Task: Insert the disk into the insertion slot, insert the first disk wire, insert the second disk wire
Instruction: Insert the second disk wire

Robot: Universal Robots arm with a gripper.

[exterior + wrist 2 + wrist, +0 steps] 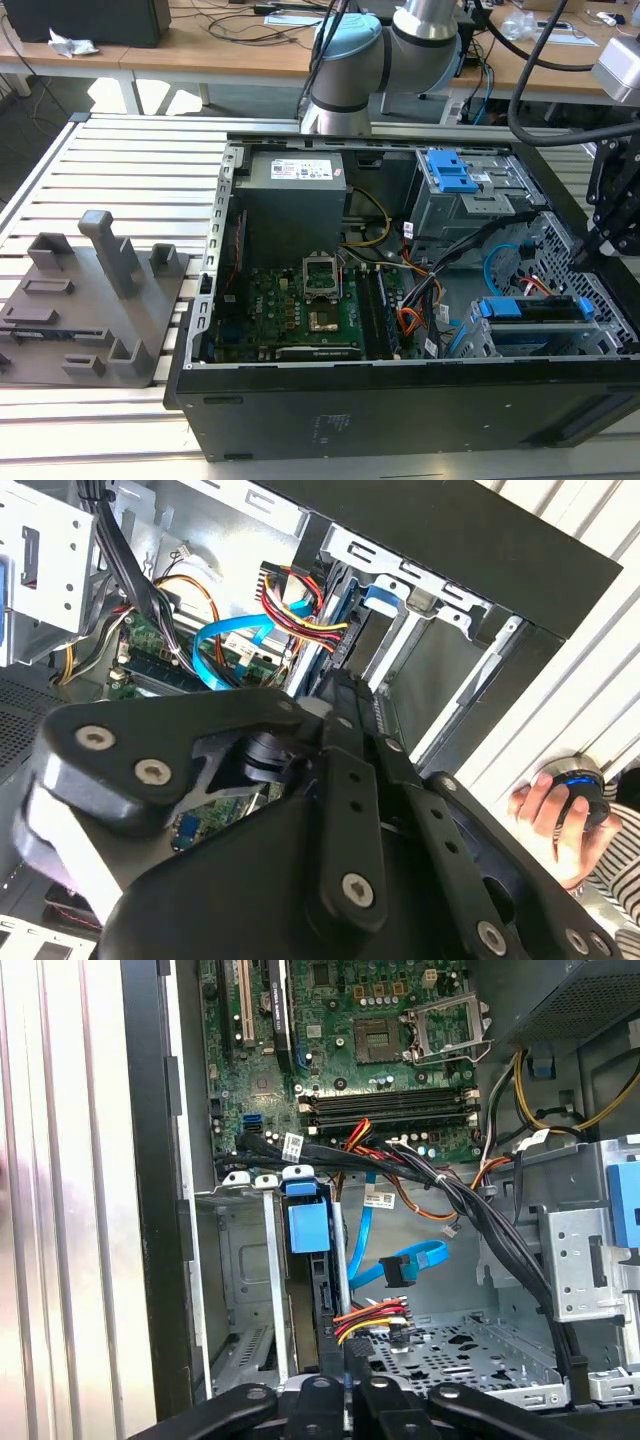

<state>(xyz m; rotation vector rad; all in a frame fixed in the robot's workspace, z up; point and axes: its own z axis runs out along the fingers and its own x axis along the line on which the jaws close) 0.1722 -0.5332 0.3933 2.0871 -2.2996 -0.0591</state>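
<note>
The pincer (pixel 342 1388) hangs above the computer case (pixel 400 420), right at the near end of the disk (pixel 307 1228). It is pressed together. The disk stands on edge in the slot (pixel 235 1260), its long axis running straight away from the pincer toward the circuit board (pixel 340 1050). The red-and-yellow wire bundle (pixel 372 1315) and the blue cable (pixel 405 1265) lie just beside the disk, on the side away from the case wall. Whether either is plugged in is unclear.
</note>
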